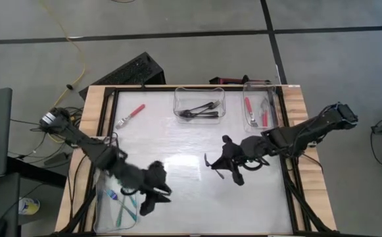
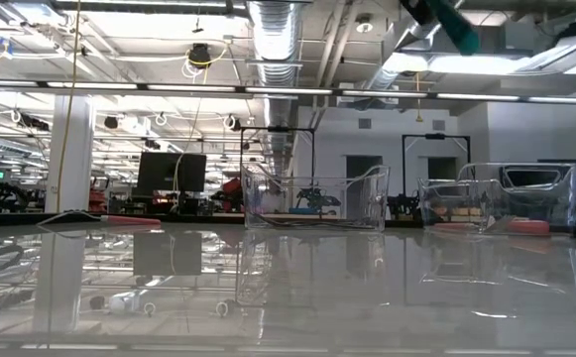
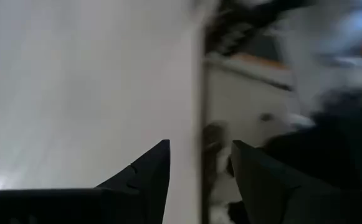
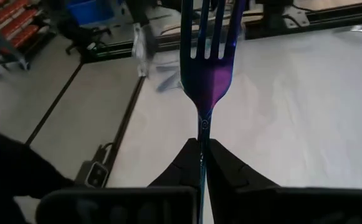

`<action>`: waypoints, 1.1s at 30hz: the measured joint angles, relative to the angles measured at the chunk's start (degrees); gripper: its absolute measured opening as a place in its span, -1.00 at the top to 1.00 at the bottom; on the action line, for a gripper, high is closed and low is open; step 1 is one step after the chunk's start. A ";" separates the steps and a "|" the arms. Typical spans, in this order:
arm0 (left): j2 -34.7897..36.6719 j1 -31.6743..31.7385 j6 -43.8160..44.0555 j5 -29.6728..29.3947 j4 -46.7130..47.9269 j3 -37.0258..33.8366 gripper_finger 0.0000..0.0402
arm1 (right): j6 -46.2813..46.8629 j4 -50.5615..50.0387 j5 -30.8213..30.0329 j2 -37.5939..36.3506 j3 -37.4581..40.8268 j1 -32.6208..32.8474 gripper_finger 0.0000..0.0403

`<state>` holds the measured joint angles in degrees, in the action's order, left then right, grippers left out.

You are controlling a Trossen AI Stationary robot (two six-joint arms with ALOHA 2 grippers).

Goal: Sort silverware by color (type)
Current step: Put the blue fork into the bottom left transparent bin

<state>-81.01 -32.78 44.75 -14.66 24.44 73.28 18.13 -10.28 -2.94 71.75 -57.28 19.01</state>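
My right gripper (image 1: 218, 164) hangs above the table's middle, shut on a fork (image 4: 209, 56) with blue-purple shimmering tines. The fork (image 1: 210, 163) is lifted clear of the table. My left gripper (image 1: 150, 197) hovers open by the near-left clear bin (image 1: 102, 217), where teal-handled forks (image 1: 121, 205) lie. In the left wrist view nothing sits between its fingers (image 3: 196, 162). A red-handled fork (image 1: 130, 116) lies flat on the table at the far left. Dark forks (image 1: 200, 110) lie in the far middle bin, and red ones (image 1: 248, 108) in the far right bin. My right gripper pinches the fork's slim handle just behind the neck (image 4: 201, 138) between its two fingers. The fingers lie across the fork, and the tines stick out to one side of them. The fork is lifted clear of the table.
Three clear bins stand on the table: far middle (image 1: 199, 92), far right (image 1: 260, 89), near left. In the low view the two far bins (image 2: 314, 198) (image 2: 496, 196) rise at the table's far edge. A black frame (image 1: 289, 164) borders the white top.
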 joint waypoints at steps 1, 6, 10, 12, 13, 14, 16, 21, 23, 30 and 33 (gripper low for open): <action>0.38 1.18 -4.38 2.50 -3.86 0.00 0.23 | -0.04 -0.02 0.01 0.00 0.00 -0.36 0.85; 3.61 5.14 -25.98 4.00 -20.85 -0.09 0.23 | -0.18 3.09 -0.21 0.02 0.00 -2.08 0.86; 7.52 7.04 -29.70 -0.36 -25.47 -4.75 0.23 | -0.19 8.91 -1.21 1.95 0.02 -2.98 0.86; 9.44 7.69 -27.40 -1.51 -28.28 -9.81 0.23 | -0.18 13.57 -1.61 3.38 0.01 -3.13 0.86; 10.25 7.95 -25.93 -1.88 -30.89 -12.73 0.23 | -0.18 15.47 -1.66 4.06 -0.10 -3.27 0.86; 10.94 8.16 -24.35 -2.57 -35.35 -16.00 0.23 | -0.03 16.58 -1.67 4.69 -0.11 -3.45 0.86; 11.34 8.58 -20.68 -4.49 -46.32 -22.19 0.23 | 1.17 19.24 -1.66 6.38 -0.09 -3.45 0.86; 9.16 9.49 -15.76 -7.54 -69.13 -32.31 0.23 | 5.00 22.79 -1.66 10.23 -0.07 -3.42 0.86; 8.61 9.45 -16.01 -7.74 -72.08 -33.49 0.23 | 7.34 24.39 -1.66 11.58 -0.07 -3.43 0.86; 8.63 9.40 -17.13 -11.86 -69.95 -33.88 0.23 | 14.50 27.38 -1.72 13.97 -0.03 -4.19 0.86; 8.63 9.36 -17.14 -13.94 -67.05 -33.86 0.23 | 14.88 27.60 -2.46 13.97 -0.02 -4.17 0.86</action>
<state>-72.38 -23.42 27.61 -28.60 -42.61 39.42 33.01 17.32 -5.41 85.71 -57.30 14.84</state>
